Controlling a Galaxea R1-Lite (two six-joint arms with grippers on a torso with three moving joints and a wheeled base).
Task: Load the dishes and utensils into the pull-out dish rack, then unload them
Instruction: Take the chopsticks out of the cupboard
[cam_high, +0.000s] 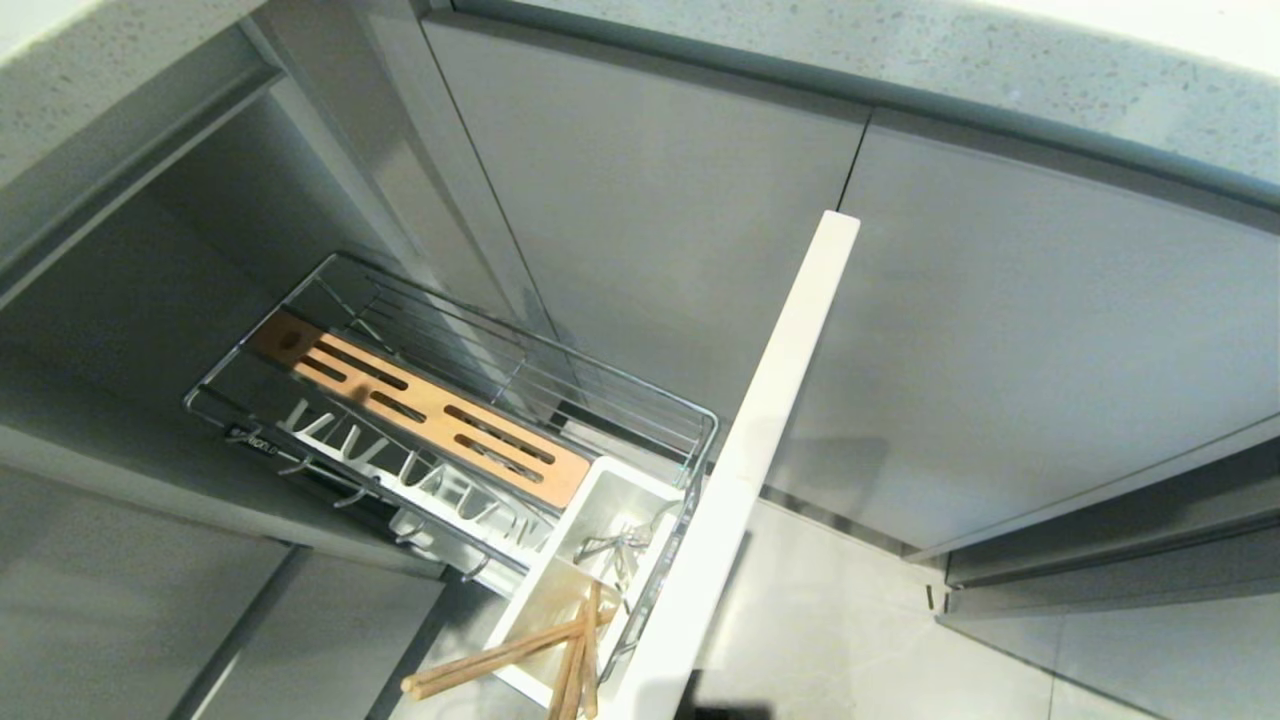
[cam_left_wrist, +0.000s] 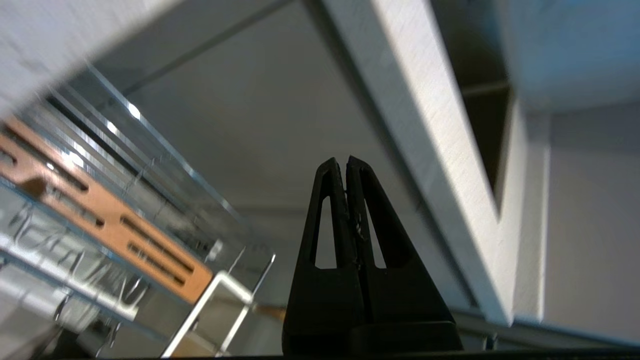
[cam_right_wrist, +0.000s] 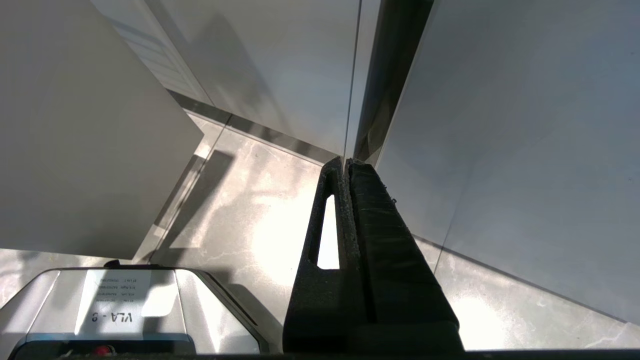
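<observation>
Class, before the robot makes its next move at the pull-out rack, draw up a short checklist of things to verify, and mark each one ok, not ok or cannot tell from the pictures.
1. Pull-out dish rack drawn out of the cabinet: ok.
2. Chopsticks in the white utensil tub: ok, they lean out over its near end.
3. Metal utensil in the tub: ok, though whether it is the spoon, cannot tell.
4. Plate prongs hold a dish: not ok, none stands there.
5. Left tool empty: ok, fingers shut with nothing between them, near the front panel.
6. Right tool out of the way: ok, shut and parked above the floor.
</observation>
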